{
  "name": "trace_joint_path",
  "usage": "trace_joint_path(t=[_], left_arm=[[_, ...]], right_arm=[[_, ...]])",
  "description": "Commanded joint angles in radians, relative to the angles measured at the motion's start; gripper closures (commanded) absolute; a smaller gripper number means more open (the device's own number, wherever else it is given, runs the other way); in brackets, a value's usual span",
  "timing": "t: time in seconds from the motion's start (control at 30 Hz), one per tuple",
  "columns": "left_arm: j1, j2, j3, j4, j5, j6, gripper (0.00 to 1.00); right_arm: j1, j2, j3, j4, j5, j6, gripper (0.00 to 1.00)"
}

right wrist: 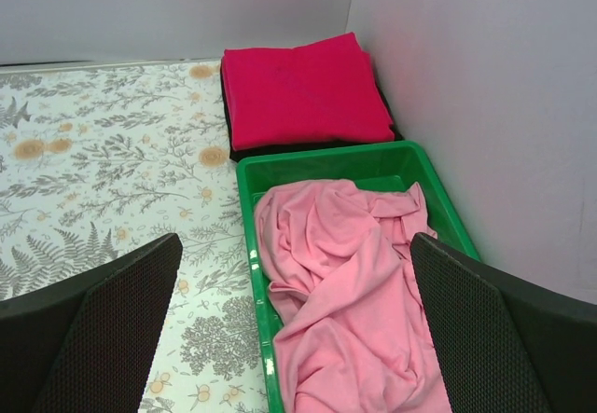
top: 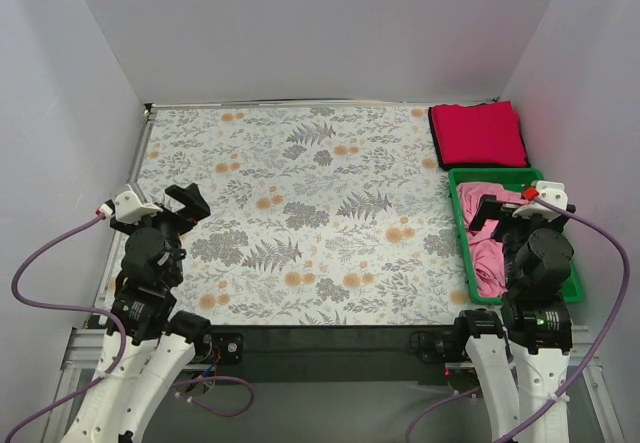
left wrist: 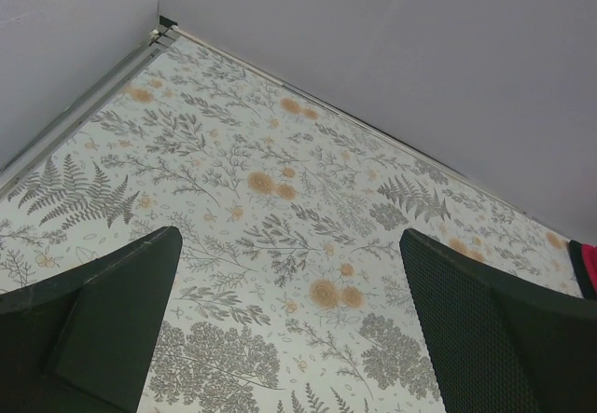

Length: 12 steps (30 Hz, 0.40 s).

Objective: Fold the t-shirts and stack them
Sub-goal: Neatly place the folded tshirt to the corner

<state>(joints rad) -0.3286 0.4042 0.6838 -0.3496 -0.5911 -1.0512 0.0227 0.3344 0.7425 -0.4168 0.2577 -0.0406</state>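
Note:
A crimson red t-shirt (top: pixel 478 133) (right wrist: pixel 303 87) lies folded at the back right corner, on top of a black t-shirt (right wrist: pixel 280 150) of which only the edge shows. A pink t-shirt (top: pixel 487 258) (right wrist: pixel 354 282) lies crumpled in the green bin (top: pixel 458 225) (right wrist: pixel 248 217). My right gripper (top: pixel 515 203) (right wrist: pixel 294 238) hangs open above the bin's near end, with nothing between its fingers. Over the tablecloth's left side, my left gripper (top: pixel 170 208) (left wrist: pixel 289 236) is open and holds nothing.
The floral tablecloth (top: pixel 300 213) (left wrist: pixel 280 180) covers the table. White walls close in the left, back and right sides. The bin stands along the right wall, just in front of the folded stack.

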Motion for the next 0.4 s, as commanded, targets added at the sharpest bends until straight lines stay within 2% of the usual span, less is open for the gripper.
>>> trace_joint_path(t=[0.0,0.37], left_arm=[[0.003,-0.011,-0.027,0.026,0.023,0.001,0.02],[0.003,0.027,-0.066,0.080,0.050,-0.064,0.02]], right_arm=[[0.003,-0.018,-0.003,0.026,-0.021,-0.021,0.02],[0.003,-0.006,0.008,0.035,-0.049,-0.012,0.02]])
